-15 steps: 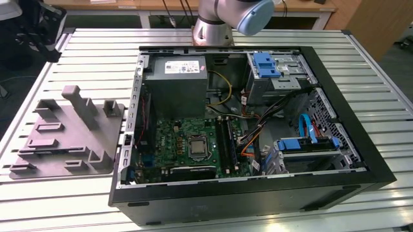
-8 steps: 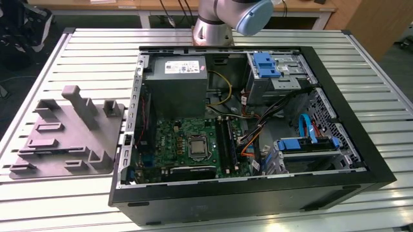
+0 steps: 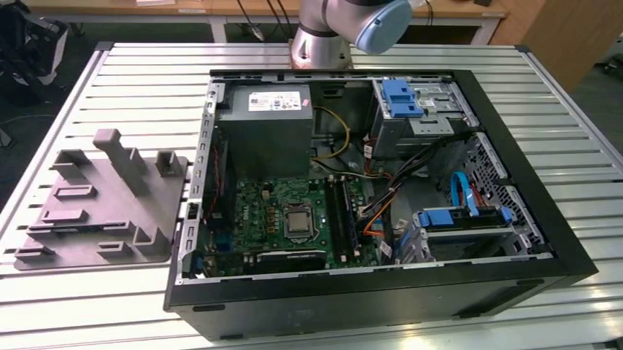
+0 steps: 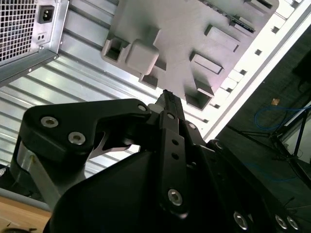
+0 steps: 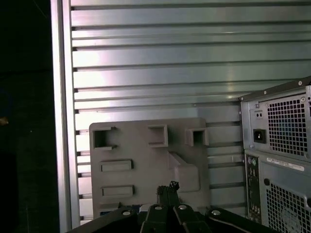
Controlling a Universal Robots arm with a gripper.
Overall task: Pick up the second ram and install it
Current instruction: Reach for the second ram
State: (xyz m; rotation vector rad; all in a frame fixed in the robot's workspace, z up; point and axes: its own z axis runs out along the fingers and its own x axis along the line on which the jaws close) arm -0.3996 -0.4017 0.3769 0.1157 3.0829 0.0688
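My gripper hangs high over the grey parts tray, its black fingers pressed together with nothing between them. In the first wrist view the gripper shows over the tray at the edge nearest the camera. The second ram is a thin dark strip with a bluish tint, lying in the tray past its two flat slots. A bit of this ram peeks out beside the gripper body. In the exterior view the tray sits left of the open computer case.
The green motherboard lies in the case, with a dark stick standing in its memory slots. The grey power supply fills the case's far left corner. The arm's base stands behind the case. The slatted table surrounds everything.
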